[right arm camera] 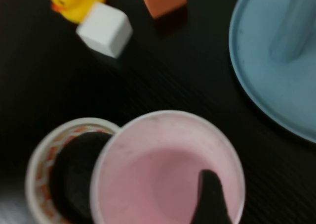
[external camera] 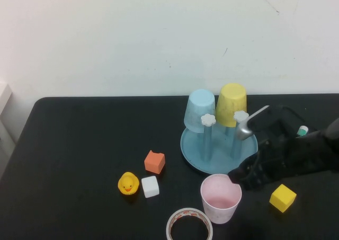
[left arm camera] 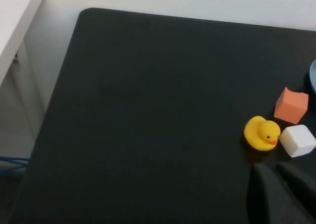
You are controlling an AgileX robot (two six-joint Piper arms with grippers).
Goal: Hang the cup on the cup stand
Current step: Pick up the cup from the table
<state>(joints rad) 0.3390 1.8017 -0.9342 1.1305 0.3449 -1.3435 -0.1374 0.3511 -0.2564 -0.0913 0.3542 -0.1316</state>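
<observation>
Pale pink cup (external camera: 221, 197) upright, mouth up, just before light blue pegged cup stand (external camera: 219, 151)

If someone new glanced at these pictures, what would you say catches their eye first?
Probably the cup stand at the table's middle, with a light blue cup and a yellow cup upside down on its pegs. Next, the upright pink cup in front of it, where the right pincer reaches over the rim with one finger inside. The left pincer hangs shut, well away from a rubber duck.

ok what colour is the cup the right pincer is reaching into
Pale pink cup, clearest in the right wrist view; right pincer at its rim.
</observation>
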